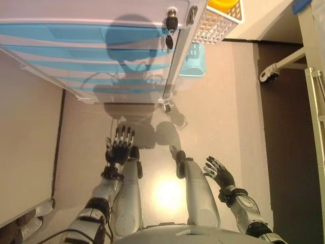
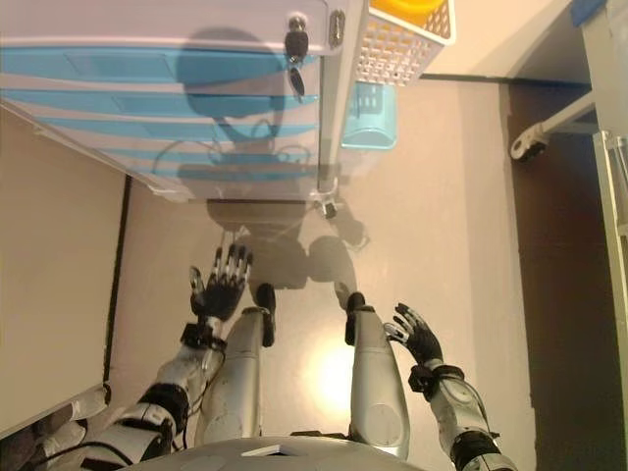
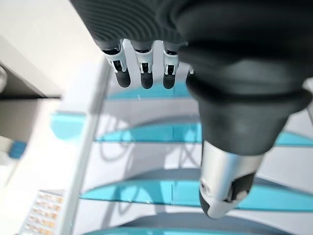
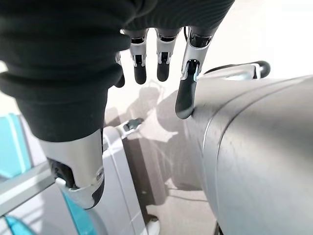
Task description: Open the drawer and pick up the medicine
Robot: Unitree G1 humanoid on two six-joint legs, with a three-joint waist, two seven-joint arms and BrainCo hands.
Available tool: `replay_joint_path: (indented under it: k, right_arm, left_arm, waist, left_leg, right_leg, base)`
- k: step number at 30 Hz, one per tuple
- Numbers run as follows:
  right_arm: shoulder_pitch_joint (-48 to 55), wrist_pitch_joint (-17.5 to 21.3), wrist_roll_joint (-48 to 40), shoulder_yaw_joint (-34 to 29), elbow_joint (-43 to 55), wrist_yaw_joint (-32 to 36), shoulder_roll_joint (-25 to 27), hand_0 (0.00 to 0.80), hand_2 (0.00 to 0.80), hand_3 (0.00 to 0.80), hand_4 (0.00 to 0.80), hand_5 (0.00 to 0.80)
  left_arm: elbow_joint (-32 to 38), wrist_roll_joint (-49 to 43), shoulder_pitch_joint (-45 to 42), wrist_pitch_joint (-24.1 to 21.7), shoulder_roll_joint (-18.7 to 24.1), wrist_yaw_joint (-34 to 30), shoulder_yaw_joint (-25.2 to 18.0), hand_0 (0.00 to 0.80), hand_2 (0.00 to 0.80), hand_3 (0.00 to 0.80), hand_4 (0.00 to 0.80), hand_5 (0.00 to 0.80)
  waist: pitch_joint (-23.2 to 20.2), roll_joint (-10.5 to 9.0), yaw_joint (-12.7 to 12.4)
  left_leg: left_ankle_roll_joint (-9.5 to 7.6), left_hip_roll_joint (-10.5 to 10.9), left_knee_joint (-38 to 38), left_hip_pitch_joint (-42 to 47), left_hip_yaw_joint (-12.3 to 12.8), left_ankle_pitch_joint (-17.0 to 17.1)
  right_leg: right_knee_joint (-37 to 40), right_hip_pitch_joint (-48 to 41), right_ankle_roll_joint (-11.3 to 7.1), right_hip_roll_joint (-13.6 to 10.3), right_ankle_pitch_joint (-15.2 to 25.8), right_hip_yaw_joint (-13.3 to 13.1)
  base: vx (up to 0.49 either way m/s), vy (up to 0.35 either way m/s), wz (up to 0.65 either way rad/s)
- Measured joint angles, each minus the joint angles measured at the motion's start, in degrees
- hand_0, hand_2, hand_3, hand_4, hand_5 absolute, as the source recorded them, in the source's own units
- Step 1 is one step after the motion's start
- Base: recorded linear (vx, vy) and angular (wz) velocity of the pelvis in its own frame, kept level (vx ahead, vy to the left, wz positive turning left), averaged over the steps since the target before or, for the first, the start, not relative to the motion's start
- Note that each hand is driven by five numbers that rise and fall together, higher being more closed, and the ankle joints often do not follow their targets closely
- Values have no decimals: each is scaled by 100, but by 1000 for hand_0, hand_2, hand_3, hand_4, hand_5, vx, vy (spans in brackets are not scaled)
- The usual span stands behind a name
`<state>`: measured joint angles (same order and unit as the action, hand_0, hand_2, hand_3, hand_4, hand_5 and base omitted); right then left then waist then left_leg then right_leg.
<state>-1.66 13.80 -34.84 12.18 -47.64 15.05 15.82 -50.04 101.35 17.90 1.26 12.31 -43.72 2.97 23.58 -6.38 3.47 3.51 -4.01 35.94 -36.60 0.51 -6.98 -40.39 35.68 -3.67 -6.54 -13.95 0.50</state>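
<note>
Two hands, both empty: task not yet begun; every drawer front shut, medicine not visible in any view, presumably inside a drawer.

Left eye view, cabinet: white drawer cabinet (image 1: pixel 96 51) with blue drawer fronts (image 1: pixel 76 33) stands at the far side, seen from above; keys (image 1: pixel 171 23) hang from a lock at its right far corner.
Left eye view, left hand: left hand (image 1: pixel 119 145) raised, fingers straight and spread, pointing toward the cabinet; apart from it, nothing held.
Left eye view, right hand: right hand (image 1: pixel 219 173) lower and to the right, fingers loosely spread, empty, well apart from the cabinet.
Left eye view, key relation: drawers lie straight ahead of the left hand, on the far side; each front's long axis runs left to right. I judge the left hand nearer and better placed for the pull.
Left eye view, extras: white perforated basket (image 1: pixel 218 20) and pale blue bin (image 1: pixel 193 58) beside the cabinet's right side.

Right eye view: same layout; no added detail.

Left wrist view: fingers (image 3: pixel 142 73) extended, thumb apart, facing the stacked blue fronts (image 3: pixel 146 132) directly. Only this view shows the fronts face on; no contact seen.

Right wrist view: fingers (image 4: pixel 161 68) straight, holding nothing; cabinet edge (image 4: pixel 117 161) lies off to one side, so this hand does not face the drawers.
</note>
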Motion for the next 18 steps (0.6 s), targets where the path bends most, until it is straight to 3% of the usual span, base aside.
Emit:
replay_joint_path:
  k: [4, 10, 18]
  right_arm:
    - [-21, -248, 4, 245, 199, -94, 191, 0, 0, 0, 0, 0]
    - [2, -535, 1, 596, 293, -120, 417, 0, 0, 0, 0, 0]
    - [12, -379, -14, 727, 440, -105, 443, 0, 0, 0, 0, 0]
  left_arm:
    - [457, 232, 546, -144, 194, 193, -78, 0, 0, 0, 0, 0]
    - [935, 461, 1305, -409, 852, 708, -274, 0, 0, 0, 0, 0]
    - [1106, 503, 2172, -815, 1393, 1623, -272, 0, 0, 0, 0, 0]
  waist:
    - [152, -64, 100]
    - [217, -100, 159]
    - [486, -100, 346]
  left_leg:
    - [41, -2, 169, -48, -65, -95]
    - [67, -9, 194, -230, -96, -49]
    - [114, -43, 167, -357, -135, 68]
  right_leg:
    - [-103, 27, 0, 42, -50, -29]
    - [-249, 311, 41, 103, -50, -110]
    - [-270, 434, 89, 133, 13, -64]
  base:
    - [12, 37, -4]
    - [-12, 32, -7]
    - [-23, 20, 1]
